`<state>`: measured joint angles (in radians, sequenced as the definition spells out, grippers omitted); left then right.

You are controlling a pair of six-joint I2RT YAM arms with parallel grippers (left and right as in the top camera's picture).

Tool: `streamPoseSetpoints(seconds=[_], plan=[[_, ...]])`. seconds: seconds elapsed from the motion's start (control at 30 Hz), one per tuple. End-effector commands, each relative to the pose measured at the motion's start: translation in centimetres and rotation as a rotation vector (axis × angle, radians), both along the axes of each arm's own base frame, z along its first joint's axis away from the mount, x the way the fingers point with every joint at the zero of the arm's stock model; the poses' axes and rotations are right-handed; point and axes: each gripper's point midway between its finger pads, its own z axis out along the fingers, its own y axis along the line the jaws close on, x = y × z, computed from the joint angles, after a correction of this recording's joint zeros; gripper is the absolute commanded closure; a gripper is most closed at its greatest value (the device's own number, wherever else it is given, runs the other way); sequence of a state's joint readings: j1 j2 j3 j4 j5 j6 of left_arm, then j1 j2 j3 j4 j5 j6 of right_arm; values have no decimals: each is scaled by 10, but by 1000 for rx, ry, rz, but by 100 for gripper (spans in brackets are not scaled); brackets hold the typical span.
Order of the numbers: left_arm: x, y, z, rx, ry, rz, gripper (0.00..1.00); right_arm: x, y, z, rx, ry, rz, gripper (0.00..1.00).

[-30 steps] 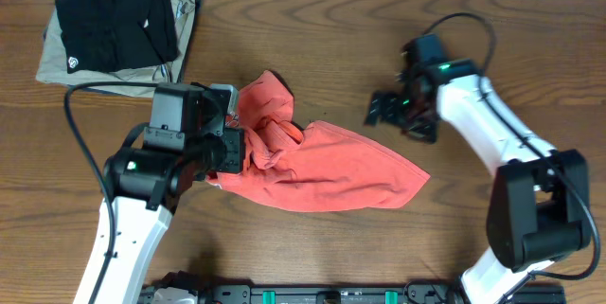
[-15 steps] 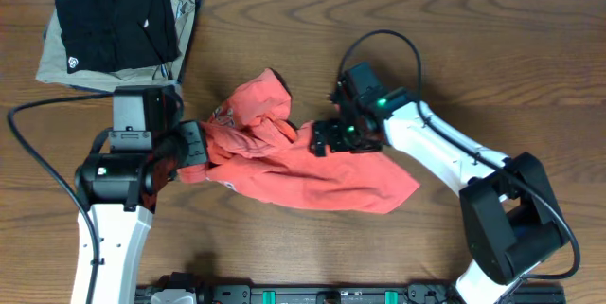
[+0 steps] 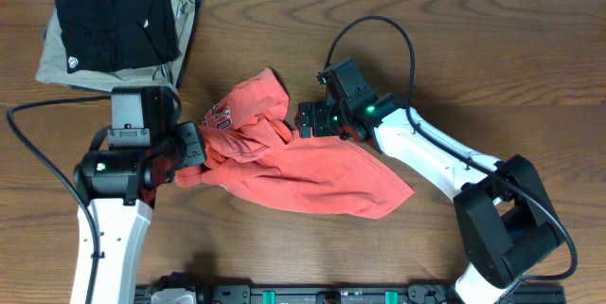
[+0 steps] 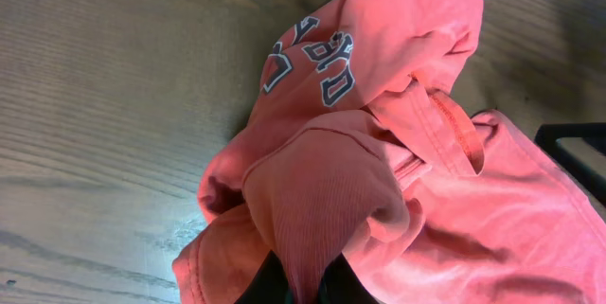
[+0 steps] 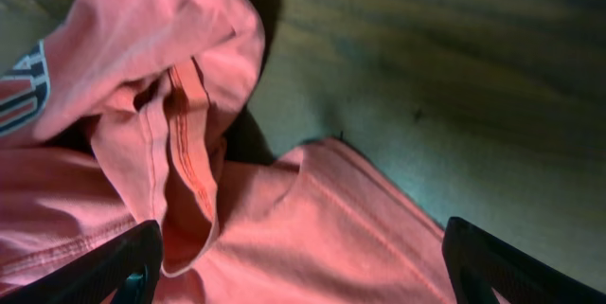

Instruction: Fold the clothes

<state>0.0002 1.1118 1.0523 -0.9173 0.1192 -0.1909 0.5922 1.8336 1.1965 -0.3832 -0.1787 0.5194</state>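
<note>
The red-orange T-shirt (image 3: 303, 171) lies crumpled in the middle of the table, its white-and-blue lettering (image 3: 220, 115) facing up at the left. My left gripper (image 3: 194, 148) is shut on a bunched fold of the T-shirt at its left edge; in the left wrist view the fabric (image 4: 312, 219) is pinched between the fingers (image 4: 308, 290). My right gripper (image 3: 311, 119) is open over the T-shirt's upper middle, near the collar. In the right wrist view the fingers (image 5: 303, 266) straddle the T-shirt's fabric (image 5: 312, 238), wide apart.
A folded black garment (image 3: 114, 25) lies on a folded khaki garment (image 3: 57, 67) at the back left corner. The right arm's cable (image 3: 379, 29) loops above the table. Bare wood table (image 3: 492, 67) shows at the right.
My right arm has swung left from the bare table to the shirt's collar area. My left gripper has pulled the shirt's edge to the left, and the shirt shifted with it.
</note>
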Motion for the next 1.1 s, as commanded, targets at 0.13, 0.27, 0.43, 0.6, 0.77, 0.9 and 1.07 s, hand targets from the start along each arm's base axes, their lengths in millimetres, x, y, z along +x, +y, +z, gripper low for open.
streamPoseSetpoints(seconds=[0.13, 0.27, 0.43, 0.6, 0.77, 0.9, 1.07], plan=[[1, 5, -13, 11, 51, 27, 94, 2, -3, -35, -82, 13, 18, 8], [3, 5, -20, 11, 78, 26, 94, 1, -4, -61, -105, 47, 22, 15], [5, 5, -27, 11, 102, 26, 94, 3, -3, -64, -112, 37, 33, 24], [8, 5, -29, 11, 103, 26, 94, 5, 0, -62, -113, 19, 42, 31], [9, 5, -29, 11, 100, 26, 94, -5, 11, -67, -129, 19, 82, 37], [8, 5, -29, 11, 100, 27, 94, -12, 18, -69, -151, 8, 101, 41], [8, 5, -29, 11, 101, 26, 94, -14, 20, -69, -152, 8, 107, 52]])
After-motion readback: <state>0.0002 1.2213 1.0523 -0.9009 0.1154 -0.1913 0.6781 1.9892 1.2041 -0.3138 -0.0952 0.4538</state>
